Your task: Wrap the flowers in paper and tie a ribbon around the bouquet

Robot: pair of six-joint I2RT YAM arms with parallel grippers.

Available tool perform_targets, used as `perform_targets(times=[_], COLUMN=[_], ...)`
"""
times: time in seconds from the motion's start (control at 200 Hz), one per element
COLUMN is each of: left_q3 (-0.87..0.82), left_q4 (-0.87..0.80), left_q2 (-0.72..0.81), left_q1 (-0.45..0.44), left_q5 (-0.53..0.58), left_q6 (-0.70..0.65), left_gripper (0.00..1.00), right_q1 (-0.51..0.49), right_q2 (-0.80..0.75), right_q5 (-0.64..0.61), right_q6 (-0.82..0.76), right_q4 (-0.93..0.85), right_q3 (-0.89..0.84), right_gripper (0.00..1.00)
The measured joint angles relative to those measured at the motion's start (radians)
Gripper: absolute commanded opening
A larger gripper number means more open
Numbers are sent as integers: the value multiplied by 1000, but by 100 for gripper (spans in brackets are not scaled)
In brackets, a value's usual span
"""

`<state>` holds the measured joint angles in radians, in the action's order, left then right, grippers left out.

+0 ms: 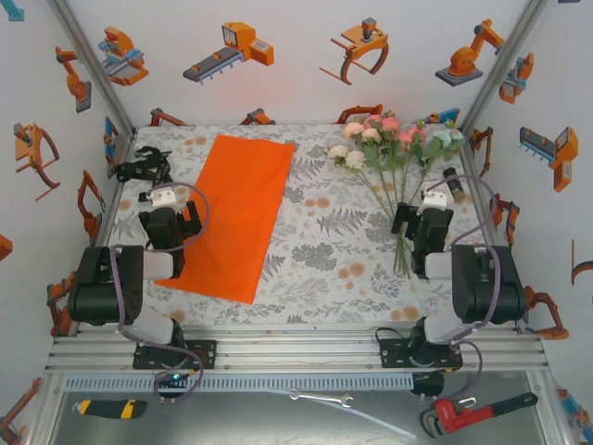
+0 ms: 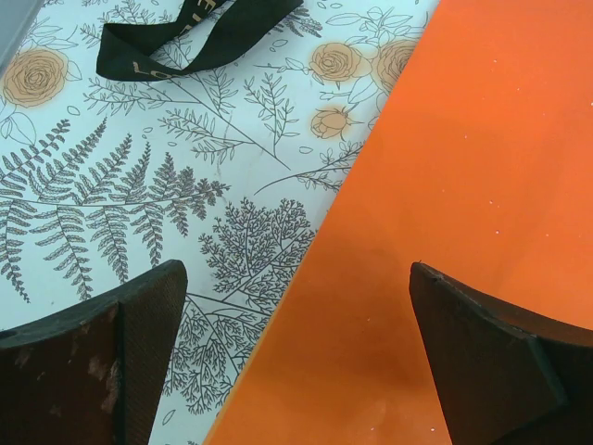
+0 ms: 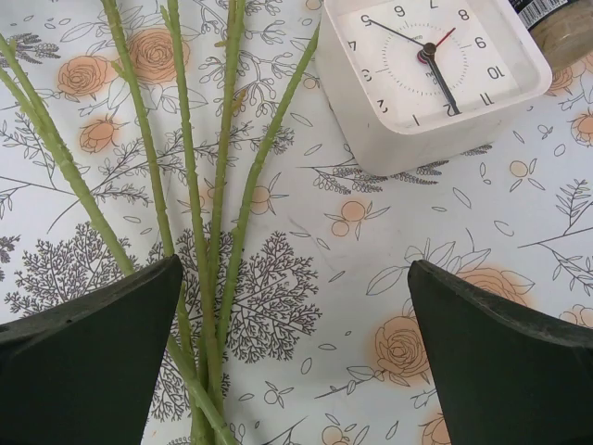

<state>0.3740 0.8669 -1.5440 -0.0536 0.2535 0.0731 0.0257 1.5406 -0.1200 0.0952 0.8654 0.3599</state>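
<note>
Lying flat on the left half of the counter is the paper, an orange sheet set at a slant, its near corner toward the left arm's base and its far edge toward the back wall. The ribbon sits in a loose black heap at the far left, apart from the paper.

The flowers lie on the right half, with the blooms fanned out toward the back wall and the stems running toward the near edge. They are well apart from the paper.

The left end effector hangs over the paper's left edge. In the left wrist view, the end effector is spread wide and grips nothing. One finger is over the printed cloth and the other over the paper. The sheet's edge runs diagonally between them, and a loop of ribbon lies ahead.

The right end effector hangs over the stems. In the right wrist view, this end effector is also spread wide and empty. The green stems pass beside its left finger, converging toward the bottom of the view. A white square clock rests on the cloth ahead of the right finger, just beside the stems without touching them. In the top view, the clock sits right of the stems.
</note>
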Motion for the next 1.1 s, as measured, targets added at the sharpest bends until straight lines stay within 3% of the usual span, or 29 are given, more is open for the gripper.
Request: perform_targets(times=[0.691, 0.851, 0.956, 1.101], left_q3=[0, 0, 0, -2], left_q4=[0, 0, 1, -68], left_q2=[0, 0, 0, 80], left_q1=[0, 0, 0, -12], left_q5=[0, 0, 0, 15], left_q6=[0, 0, 0, -4], left_gripper=[97, 97, 97, 97], right_q1=[0, 0, -1, -2], right_q2=[0, -15, -167, -424], right_q5=[21, 23, 8, 27], right_q6=[-6, -7, 14, 198], right_q4=[0, -13, -168, -528], right_q3=[0, 0, 6, 167], right_gripper=[99, 95, 93, 88])
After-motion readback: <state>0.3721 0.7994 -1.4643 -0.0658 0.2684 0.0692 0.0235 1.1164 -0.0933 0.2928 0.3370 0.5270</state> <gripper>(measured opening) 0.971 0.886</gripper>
